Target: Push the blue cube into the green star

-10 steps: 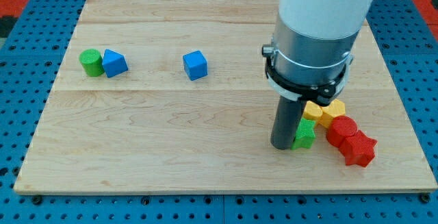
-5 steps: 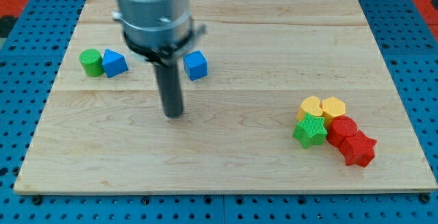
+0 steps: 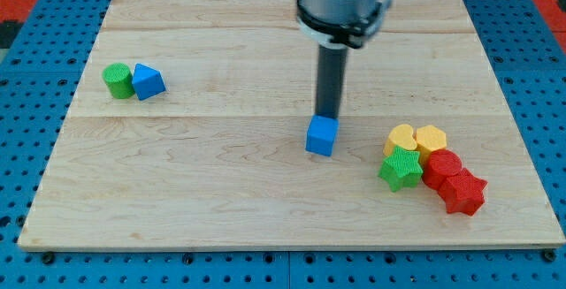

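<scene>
The blue cube [image 3: 322, 136] sits near the board's middle, a little right of centre. My tip [image 3: 328, 115] stands just above it in the view, at or very near the cube's top edge. The green star [image 3: 401, 169] lies to the cube's right and slightly lower, with a gap between them. It sits against the yellow and red blocks.
Two yellow blocks [image 3: 417, 138] sit above the green star. Two red blocks [image 3: 455, 181] lie to its right. A green cylinder [image 3: 116, 80] and a second blue block [image 3: 148, 81] touch each other at the view's left. The wooden board [image 3: 265, 209] ends near the red blocks.
The blue cube has moved right and down from the upper middle to near the centre. My tip swung from the green star to the left, then back right behind the cube.
</scene>
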Robot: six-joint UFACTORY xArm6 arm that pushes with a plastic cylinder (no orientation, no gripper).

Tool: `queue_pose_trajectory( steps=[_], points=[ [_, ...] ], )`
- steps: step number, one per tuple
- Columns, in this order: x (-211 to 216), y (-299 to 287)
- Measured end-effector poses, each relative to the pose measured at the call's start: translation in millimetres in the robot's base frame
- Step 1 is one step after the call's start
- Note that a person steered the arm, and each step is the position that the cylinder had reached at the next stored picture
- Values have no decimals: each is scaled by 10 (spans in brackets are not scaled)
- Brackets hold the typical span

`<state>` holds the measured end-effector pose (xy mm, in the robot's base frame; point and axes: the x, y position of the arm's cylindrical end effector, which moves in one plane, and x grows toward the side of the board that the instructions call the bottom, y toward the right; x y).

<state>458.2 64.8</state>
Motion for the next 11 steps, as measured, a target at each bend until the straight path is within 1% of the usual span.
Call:
queue_pose_trajectory(
  steps=[1, 2, 3, 4, 5, 6, 7, 8, 10, 11],
  points=[
    [44, -191],
    [431, -54],
    [549, -180],
    [538, -529],
    [509, -759],
    [618, -894],
    [883, -755],
    [1013, -520],
    [1020, 219],
    [1020, 432]
  ],
)
